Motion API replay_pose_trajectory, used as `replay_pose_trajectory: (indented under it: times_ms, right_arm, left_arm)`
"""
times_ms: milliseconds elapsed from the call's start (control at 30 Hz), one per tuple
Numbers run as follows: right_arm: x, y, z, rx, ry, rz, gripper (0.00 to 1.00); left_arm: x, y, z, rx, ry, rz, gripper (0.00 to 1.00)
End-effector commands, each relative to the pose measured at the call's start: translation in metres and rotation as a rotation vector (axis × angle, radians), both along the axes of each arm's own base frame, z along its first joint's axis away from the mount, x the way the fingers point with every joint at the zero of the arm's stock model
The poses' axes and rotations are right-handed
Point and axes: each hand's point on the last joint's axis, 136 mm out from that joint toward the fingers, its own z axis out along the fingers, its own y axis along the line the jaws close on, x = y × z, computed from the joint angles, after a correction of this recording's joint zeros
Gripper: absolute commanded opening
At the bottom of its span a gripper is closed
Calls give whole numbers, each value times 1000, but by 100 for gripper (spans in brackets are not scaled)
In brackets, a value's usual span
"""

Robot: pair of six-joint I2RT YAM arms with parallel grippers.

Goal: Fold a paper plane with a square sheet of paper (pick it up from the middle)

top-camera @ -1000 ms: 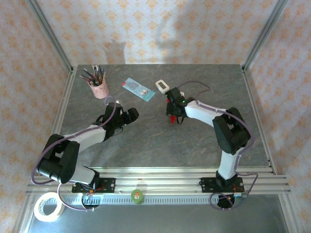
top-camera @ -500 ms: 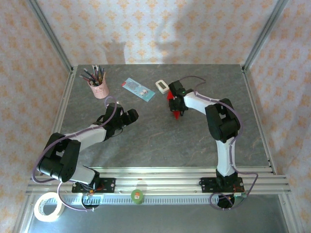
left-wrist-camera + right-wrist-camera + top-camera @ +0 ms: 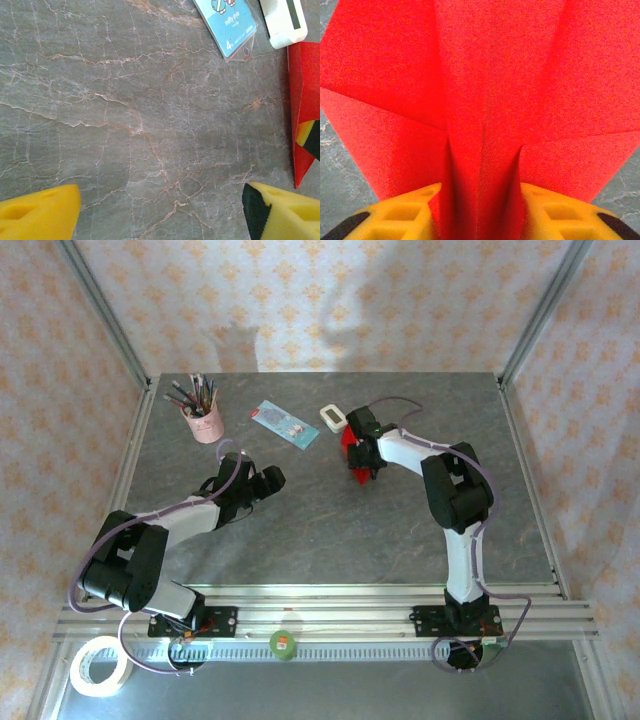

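Right wrist view showed the paper plane (image 3: 485,90) inside the right gripper (image 3: 481,215); we could not tell whether it pinched. That plane lay just beside the white block (image 3: 333,418); the left gripper (image 3: 160,210) gaped.

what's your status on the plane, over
Left gripper open, empty. Right gripper straddles paper plane at its centre fold, grip unclear. White block and blue card lie close beside it.
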Motion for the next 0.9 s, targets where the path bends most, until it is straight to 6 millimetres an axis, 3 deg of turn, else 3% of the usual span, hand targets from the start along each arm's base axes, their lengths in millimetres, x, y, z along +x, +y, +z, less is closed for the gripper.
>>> replay_pose_trajectory:
  times_ms: [0,267,533,700,867]
  right_arm:
    - [-16,-20,-32,-91,61,-25,44]
    - [-32,-39,-49,-174,80,-27,52]
    - [-40,-39,-19,-148,60,14,50]
    - [-56,-44,-21,-149,95,19,50]
    - [-59,-49,-26,-166,99,1,51]
  left_arm:
    - [3,1,-2,5,2,-9,85]
    - [4,2,-3,11,5,-8,85]
    - [5,2,4,7,-8,-6,86]
    - [5,1,3,6,-7,-7,85]
    - [6,-1,1,0,-1,-13,85]
